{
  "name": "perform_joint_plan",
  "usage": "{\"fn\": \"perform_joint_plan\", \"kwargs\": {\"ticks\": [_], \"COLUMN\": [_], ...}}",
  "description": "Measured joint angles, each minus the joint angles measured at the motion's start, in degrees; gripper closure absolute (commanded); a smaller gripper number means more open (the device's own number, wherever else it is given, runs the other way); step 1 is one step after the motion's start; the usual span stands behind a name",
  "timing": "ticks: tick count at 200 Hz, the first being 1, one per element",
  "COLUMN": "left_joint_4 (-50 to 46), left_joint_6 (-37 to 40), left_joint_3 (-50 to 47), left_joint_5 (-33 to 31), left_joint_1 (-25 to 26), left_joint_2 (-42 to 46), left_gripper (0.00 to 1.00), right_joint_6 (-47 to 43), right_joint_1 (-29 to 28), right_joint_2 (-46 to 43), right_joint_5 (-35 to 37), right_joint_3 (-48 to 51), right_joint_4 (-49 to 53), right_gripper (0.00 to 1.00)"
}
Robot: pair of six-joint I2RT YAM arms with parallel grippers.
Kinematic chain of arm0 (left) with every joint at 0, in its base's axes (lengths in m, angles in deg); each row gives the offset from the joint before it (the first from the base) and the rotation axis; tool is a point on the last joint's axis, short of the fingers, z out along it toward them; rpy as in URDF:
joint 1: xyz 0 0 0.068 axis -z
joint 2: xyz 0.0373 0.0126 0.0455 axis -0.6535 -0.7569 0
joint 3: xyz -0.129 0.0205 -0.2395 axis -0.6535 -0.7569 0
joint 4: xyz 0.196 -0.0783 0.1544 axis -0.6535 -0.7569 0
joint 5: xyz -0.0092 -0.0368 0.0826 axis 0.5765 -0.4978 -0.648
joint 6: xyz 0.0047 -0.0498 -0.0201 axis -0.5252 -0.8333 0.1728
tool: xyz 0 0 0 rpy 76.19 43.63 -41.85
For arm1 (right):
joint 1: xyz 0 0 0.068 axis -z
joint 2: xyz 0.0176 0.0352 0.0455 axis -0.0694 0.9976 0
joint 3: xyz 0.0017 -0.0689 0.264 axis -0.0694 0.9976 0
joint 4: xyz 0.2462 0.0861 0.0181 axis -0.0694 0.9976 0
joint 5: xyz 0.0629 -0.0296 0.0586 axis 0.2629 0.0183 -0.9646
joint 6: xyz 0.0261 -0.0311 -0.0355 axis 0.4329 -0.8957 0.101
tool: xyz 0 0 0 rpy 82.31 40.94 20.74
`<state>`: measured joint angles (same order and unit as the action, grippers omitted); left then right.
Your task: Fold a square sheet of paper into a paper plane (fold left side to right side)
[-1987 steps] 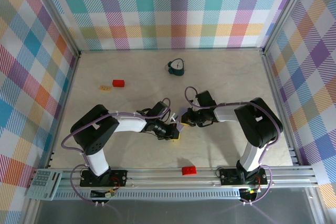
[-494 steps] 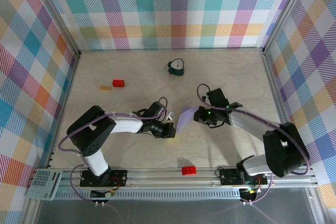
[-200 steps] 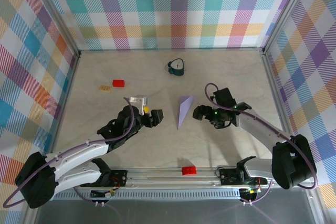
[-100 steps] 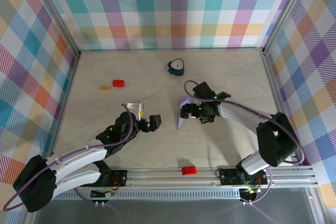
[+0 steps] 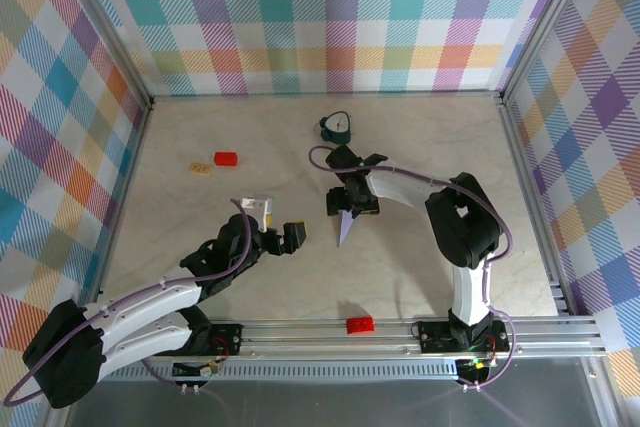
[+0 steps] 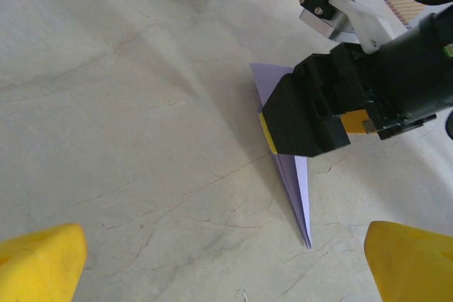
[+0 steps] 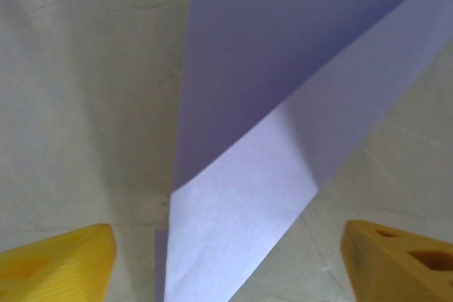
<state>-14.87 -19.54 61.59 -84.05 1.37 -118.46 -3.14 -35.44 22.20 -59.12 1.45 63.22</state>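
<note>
Pastel checked walls enclose a pale marbled desk [image 5: 420, 147]. Nearest, a small red block [image 5: 359, 324] sits by the front rail. Further in, the left gripper [image 5: 291, 236] waits beside the paper with its fingers spread, holding nothing. At mid-desk lies the pale lavender paper plane [image 5: 344, 231], a narrow wedge pointing toward the arms. The right gripper [image 5: 345, 204] hangs over its wide end, yellow fingers [image 7: 64, 259] spread on either side of the folded paper. Firming the crease probably calls for a slow, square descent.
</note>
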Motion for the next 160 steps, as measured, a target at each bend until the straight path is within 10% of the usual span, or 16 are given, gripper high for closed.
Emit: {"fn": "perform_joint_plan", "kwargs": {"ticks": [160], "left_joint_4": [-3.4], "left_joint_6": [0.8], "left_joint_3": [0.3], "left_joint_5": [-1.5], "left_joint_1": [0.0], "left_joint_2": [3.4], "left_gripper": [0.0], "right_joint_6": [-0.6], "right_joint_1": [0.1], "right_joint_2": [-5.1], "right_joint_5": [1.3], "right_joint_3": [3.8], "right_joint_4": [0.2], "right_gripper": [1.0]}}
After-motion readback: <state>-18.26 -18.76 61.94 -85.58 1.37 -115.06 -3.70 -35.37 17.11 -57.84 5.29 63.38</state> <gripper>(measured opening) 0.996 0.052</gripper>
